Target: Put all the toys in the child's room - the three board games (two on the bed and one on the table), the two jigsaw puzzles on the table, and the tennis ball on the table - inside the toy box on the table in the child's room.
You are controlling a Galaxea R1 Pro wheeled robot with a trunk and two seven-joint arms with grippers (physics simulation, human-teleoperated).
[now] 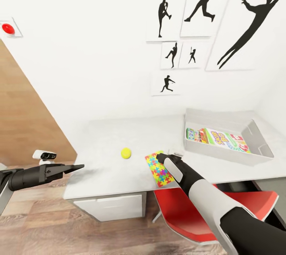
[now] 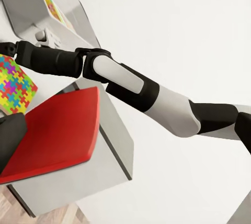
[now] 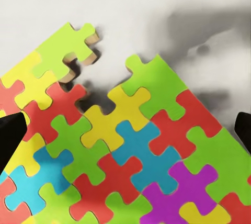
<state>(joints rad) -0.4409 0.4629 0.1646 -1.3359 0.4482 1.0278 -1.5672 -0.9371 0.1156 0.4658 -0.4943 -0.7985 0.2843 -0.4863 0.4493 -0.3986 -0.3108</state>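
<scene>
**Thin puzzle, open jaws: a slip is the main risk**

The right gripper [image 1: 162,157] hangs low over the far end of a puzzle [image 1: 159,169] lying flat on the table [image 1: 107,140]. In the right wrist view its two dark fingertips [image 3: 10,135] stand spread at either side of the picture with the puzzle [image 3: 125,150] between and beneath them, so the jaws are open and holding nothing.

What could go wrong, as I judge it:
- The puzzle is thin and flat on the tabletop. Fingers closing from above may skate over it or push it along rather than catch an edge.
- One corner has notches and a loose-looking green piece [image 3: 70,51]. A pinch there could grab that piece alone, if it is separate.
- The puzzle sits near the table's front edge, above a red chair [image 1: 190,211]. A shove toward 6 o'clock could send it off.
- The right forearm crosses the space at 5 o'clock from the puzzle, so a wide swing toward the box could brush the box's near wall.

Seen from the head camera, the ball [image 1: 126,153] lies at about 9 o'clock from the gripper, well apart. The box [image 1: 260,143] stands at about 2 o'clock, with printed games [image 1: 218,140] already inside. The left gripper [image 1: 75,167] hovers off the table's left end at 9 o'clock, its fingers drawn to a point and carrying nothing; whether fully pressed together I cannot tell.
</scene>
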